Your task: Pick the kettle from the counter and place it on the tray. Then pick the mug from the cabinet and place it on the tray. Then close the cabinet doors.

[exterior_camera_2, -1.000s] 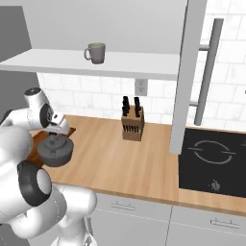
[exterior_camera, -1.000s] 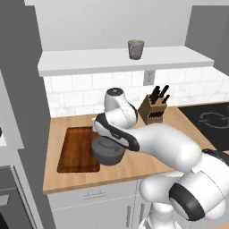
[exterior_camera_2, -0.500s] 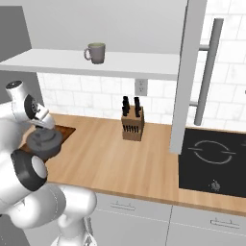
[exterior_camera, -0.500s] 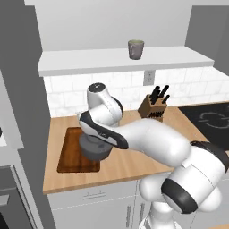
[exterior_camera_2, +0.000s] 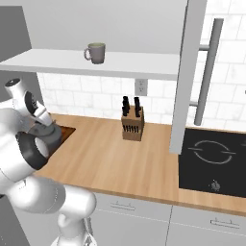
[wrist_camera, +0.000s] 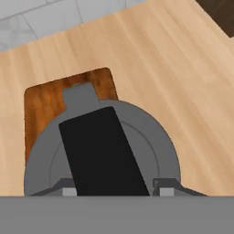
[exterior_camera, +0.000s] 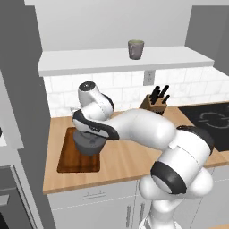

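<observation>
A: Starting nearest the camera on the hand, what was there?

B: The kettle [wrist_camera: 103,151], right under the lens, its black handle middle running up the view. The gripper [wrist_camera: 114,191] was clamped on the kettle by that handle (the finger tips sat just either side of it).

A: And where was the kettle?

B: Over the tray [exterior_camera: 69,154], at its far end. In the left base view its dark body [exterior_camera: 89,144] stuck out past the tray's right edge, though I could not tell whether it touched the wood.

A: Beyond that?

B: The tray lay at the left end of the counter [exterior_camera_2: 120,163]. Further back a knife block [exterior_camera_2: 132,124] stood near the tiled wall, with the hob [exterior_camera_2: 214,161] off to the right.

A: The mug?

B: The mug [exterior_camera: 136,48] stood upright on the cabinet [exterior_camera: 116,60] shelf, well apart from the kettle. One door [exterior_camera_2: 185,72] hung open, edge-on in the right base view.
</observation>
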